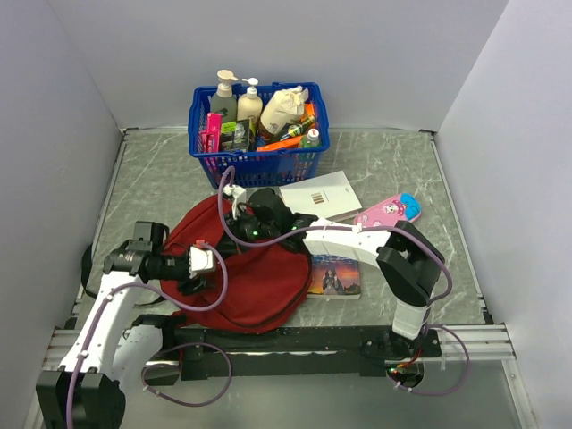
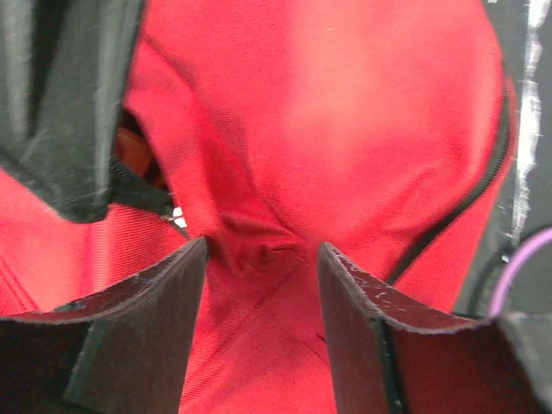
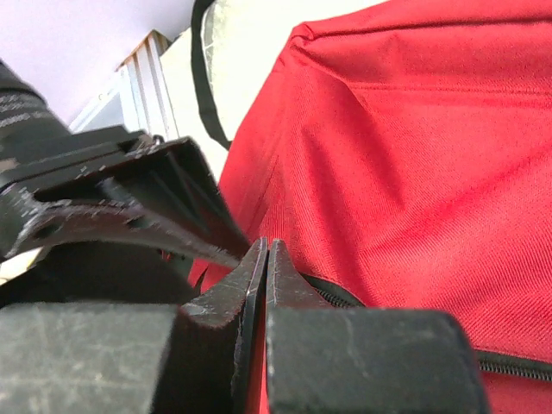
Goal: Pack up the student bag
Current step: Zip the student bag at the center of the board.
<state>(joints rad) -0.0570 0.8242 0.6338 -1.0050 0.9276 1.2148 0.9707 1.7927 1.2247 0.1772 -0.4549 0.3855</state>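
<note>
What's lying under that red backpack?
A colourful illustrated book pokes out from under the red backpack's right edge; its left part is covered. A black strap shows at the left. Anything else beneath is hidden by fabric.

Blue basket (image 1: 257,163) of bottles, white book (image 1: 320,195), pink case (image 1: 388,211), possibly illustrated book (image 1: 335,275)

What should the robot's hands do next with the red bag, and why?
Probably the right gripper, shut at the zipper edge of the student bag, should pull along the zipper to open it. The left gripper stands open, its fingers pressed against the red fabric, so it might close to steady the bag. The books still lie outside on the table.
</note>
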